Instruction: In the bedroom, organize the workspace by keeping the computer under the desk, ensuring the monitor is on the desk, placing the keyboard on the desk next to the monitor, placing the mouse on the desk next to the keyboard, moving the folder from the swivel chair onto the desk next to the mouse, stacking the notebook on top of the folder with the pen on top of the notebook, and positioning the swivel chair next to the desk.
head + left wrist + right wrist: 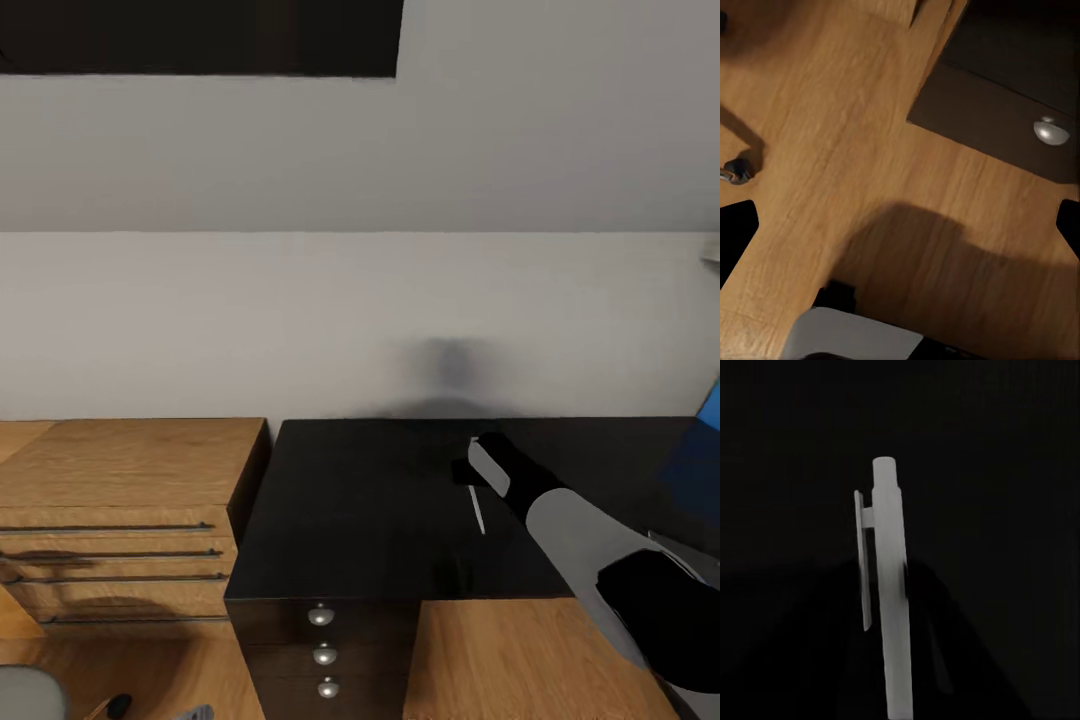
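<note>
Pen (477,508) is held over the glossy black surface (370,500) by our right end effector (487,462); we cannot tell its finger spread. The pen is a slim white stick with a clip. A blue folder (710,410) sits at the right edge.

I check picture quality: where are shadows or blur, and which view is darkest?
Head view: a soft grey shadow on the wall above the desk. Left wrist view: a broad shadow across the wood floor. Right wrist view: darkest, nearly black around the pale pen, whose edges look slightly soft.
</note>
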